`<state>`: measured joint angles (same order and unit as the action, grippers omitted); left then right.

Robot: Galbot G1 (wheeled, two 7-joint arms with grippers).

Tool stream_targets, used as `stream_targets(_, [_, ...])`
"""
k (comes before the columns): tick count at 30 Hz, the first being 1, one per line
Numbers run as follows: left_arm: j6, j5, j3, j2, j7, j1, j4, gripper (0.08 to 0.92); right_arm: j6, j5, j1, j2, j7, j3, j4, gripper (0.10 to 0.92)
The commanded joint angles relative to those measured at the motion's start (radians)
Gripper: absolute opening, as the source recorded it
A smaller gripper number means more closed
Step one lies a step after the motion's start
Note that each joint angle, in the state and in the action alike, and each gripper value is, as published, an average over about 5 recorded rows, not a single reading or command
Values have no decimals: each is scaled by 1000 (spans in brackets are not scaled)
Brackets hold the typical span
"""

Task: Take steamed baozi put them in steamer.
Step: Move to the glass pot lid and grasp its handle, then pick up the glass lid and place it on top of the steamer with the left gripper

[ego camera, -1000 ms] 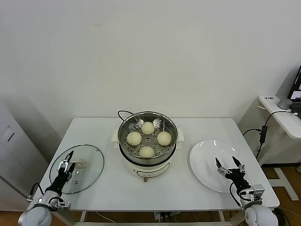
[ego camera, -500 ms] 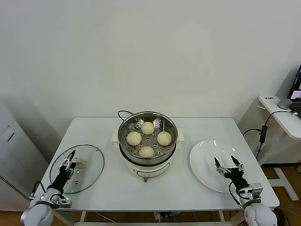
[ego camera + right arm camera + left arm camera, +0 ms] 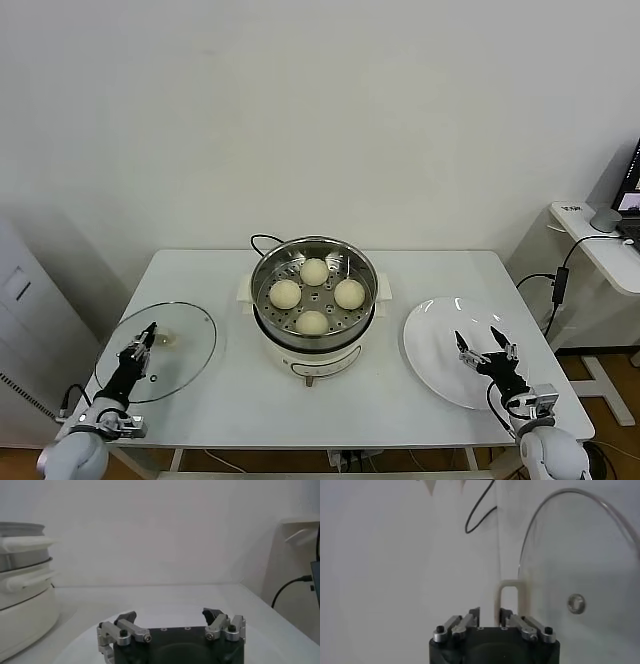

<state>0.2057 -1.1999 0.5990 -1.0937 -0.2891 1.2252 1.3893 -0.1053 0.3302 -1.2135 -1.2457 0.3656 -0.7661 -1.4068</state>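
Pincer on my left arm [image 3: 141, 340] is clenched on the cream handle [image 3: 509, 597] of the round glass lid [image 3: 155, 352]; from the left wrist, the handle's loop stands up between my narrowed fingers [image 3: 470, 616]. That lid lies on the white surface [image 3: 230, 390], spreading around and beyond this pincer, its small metal vent [image 3: 576, 602] just to one side of the handle.

Off toward my right side, well apart from this pincer, sits the round shiny steel steamer with a perforated tray on a white electric base [image 3: 314, 300], its black cord [image 3: 262, 240] curling out behind it. Four smooth cream-white dome-shaped baozi [image 3: 314, 271] rest inside on the tray, spaced around its middle.

Farther still across the surface, my right pincer [image 3: 484, 350] hovers released, fingers spread wide, over the near part of the flat white round plate [image 3: 440, 335]. From the right wrist, the steamer's wall [image 3: 20, 605] shows off to the side, well clear of those fingers [image 3: 126, 617].
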Motion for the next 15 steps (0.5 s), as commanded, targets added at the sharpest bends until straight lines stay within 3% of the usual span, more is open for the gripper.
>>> stream_targets(1, [-71,175,9,57,84,25,182,146,4,4,2,7,-1,2,-8,823])
stream_targets(4, [-117,220,11,89,135,30,244,105,8,7,3,13,0,3,-16,823])
stream_targets(15, [-307,267,-44,170,284,15,467,104,10,18,11,30,3,6,-21,823])
